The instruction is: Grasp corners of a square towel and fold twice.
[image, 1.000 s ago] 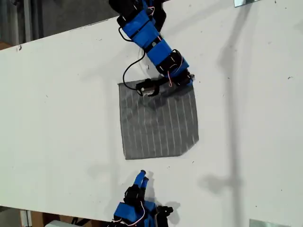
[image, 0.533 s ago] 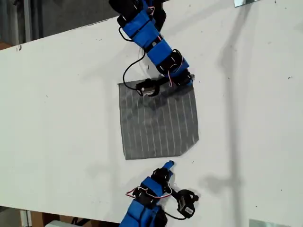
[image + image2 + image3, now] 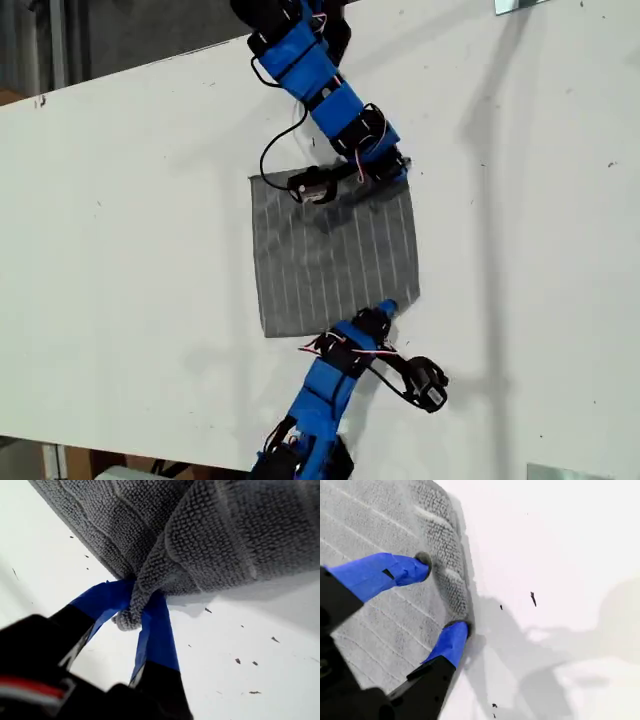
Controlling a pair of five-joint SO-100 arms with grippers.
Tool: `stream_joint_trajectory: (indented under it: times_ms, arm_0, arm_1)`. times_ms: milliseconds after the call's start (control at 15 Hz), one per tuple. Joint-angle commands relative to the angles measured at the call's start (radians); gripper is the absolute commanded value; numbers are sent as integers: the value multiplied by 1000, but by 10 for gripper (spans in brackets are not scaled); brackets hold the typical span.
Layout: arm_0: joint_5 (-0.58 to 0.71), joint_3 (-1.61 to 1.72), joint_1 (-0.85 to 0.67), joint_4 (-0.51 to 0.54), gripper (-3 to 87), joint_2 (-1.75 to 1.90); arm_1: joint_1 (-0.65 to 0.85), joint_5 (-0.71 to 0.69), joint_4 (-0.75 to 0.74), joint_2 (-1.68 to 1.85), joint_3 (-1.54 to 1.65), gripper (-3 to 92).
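The grey striped towel (image 3: 335, 255) lies flat on the white table (image 3: 130, 220). In the exterior view my first gripper (image 3: 393, 172) is at the towel's upper right corner. The first wrist view shows that gripper (image 3: 132, 605) shut on the bunched corner of the towel (image 3: 225, 530). My second gripper (image 3: 386, 308) has come in from the exterior view's bottom to the towel's blunt lower right corner (image 3: 408, 297). In the second wrist view it (image 3: 442, 594) is open. One fingertip (image 3: 422, 560) rests over the towel (image 3: 370, 620) and the other (image 3: 457, 630) sits at the towel's edge.
The arm of my first gripper (image 3: 310, 70) reaches in from the exterior view's top, with a black cable (image 3: 270, 150) looping beside it. Metal plates (image 3: 520, 5) (image 3: 565, 472) sit at that view's right corners. The table's edge runs along the upper left.
My second gripper has moved from the table's near edge up to the towel's lower right corner. My first gripper has held still on the upper right corner.
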Motion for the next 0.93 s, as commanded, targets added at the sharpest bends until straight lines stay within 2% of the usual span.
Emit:
stream_joint_trajectory:
  times_ms: [0, 200, 400, 533, 667, 867]
  arm_0:
    - [17, -201, -5, 64, 230, -98]
    - [37, -288, -11, 72, 228, -181]
    - [-3, -331, 21, 89, 222, -207]
    - [-43, -422, 55, 202, 222, -204]
    - [-60, -431, 69, 256, 225, -190]
    - [-72, -430, 78, 190, 223, -261]
  arm_1:
    - [-17, 8, -11, -17, 12, -1]
    - [-21, 11, -12, -17, 12, -1]
    - [-21, 12, -9, -15, 12, -1]
    - [-20, 12, -9, -12, 12, -1]
    - [-15, 8, -18, -12, 12, -1]
    - [-12, 3, -25, -14, 8, -1]
